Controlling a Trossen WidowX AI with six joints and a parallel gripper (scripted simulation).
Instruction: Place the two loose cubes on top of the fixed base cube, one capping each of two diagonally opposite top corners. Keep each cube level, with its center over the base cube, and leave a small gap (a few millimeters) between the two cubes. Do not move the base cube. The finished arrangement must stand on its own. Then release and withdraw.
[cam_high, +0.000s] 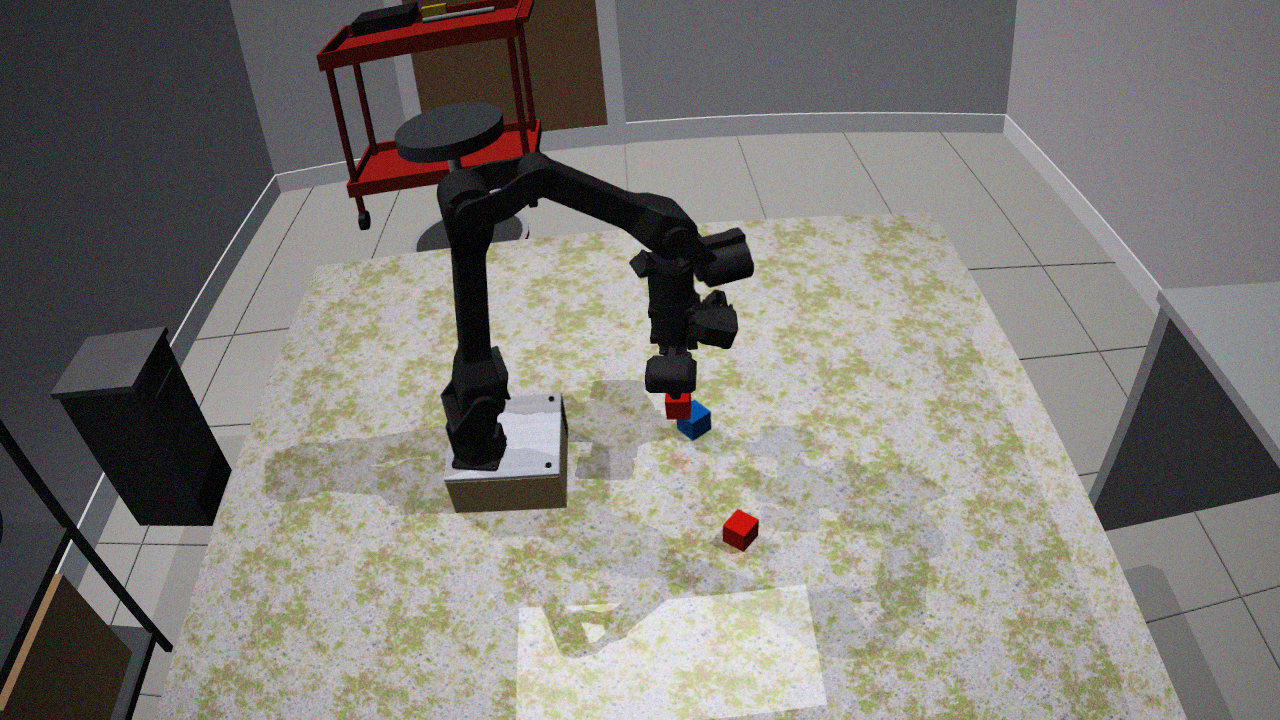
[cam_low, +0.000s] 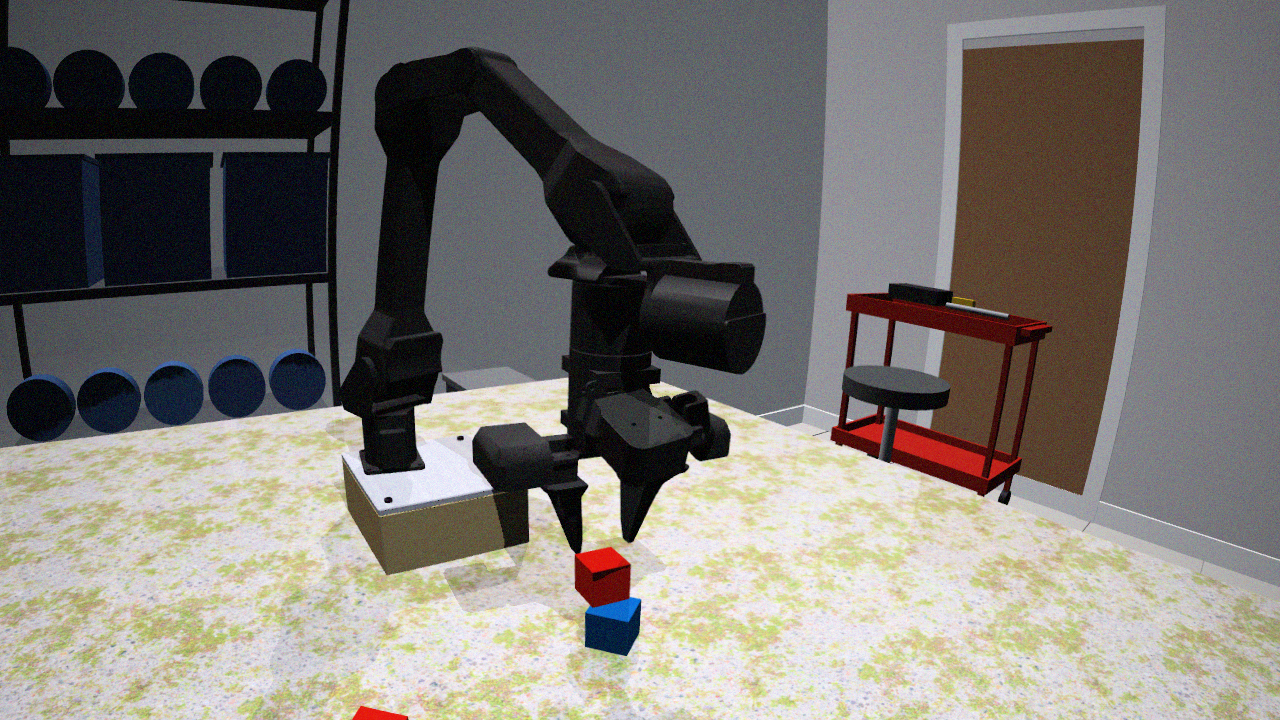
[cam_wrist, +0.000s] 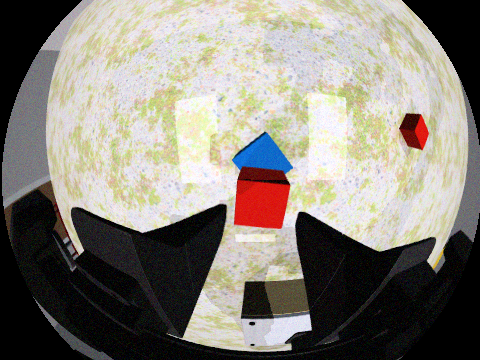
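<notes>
The blue base cube (cam_high: 696, 422) (cam_low: 613, 631) (cam_wrist: 263, 152) stands on the table. One red cube (cam_high: 677, 408) (cam_low: 601, 580) (cam_wrist: 261, 204) sits over its corner on the robot-base side, turned relative to it and looking level; part of the blue top shows beside it. My gripper (cam_high: 675, 394) (cam_low: 604, 543) (cam_wrist: 262, 215) is open, its fingertips at about the top of this red cube or just above, with a gap on each side in the wrist view. The other red cube (cam_high: 740, 530) (cam_low: 380, 714) (cam_wrist: 415, 131) lies apart on the table; the exterior view shows only its top edge.
The robot's base block (cam_high: 507, 495) (cam_low: 429, 539) (cam_wrist: 275, 298) stands on the patterned table (cam_high: 913, 376) (cam_low: 223, 573). Beyond the table are a stool (cam_high: 450, 129) (cam_low: 895, 386) and a red cart (cam_high: 429, 37) (cam_low: 939, 317).
</notes>
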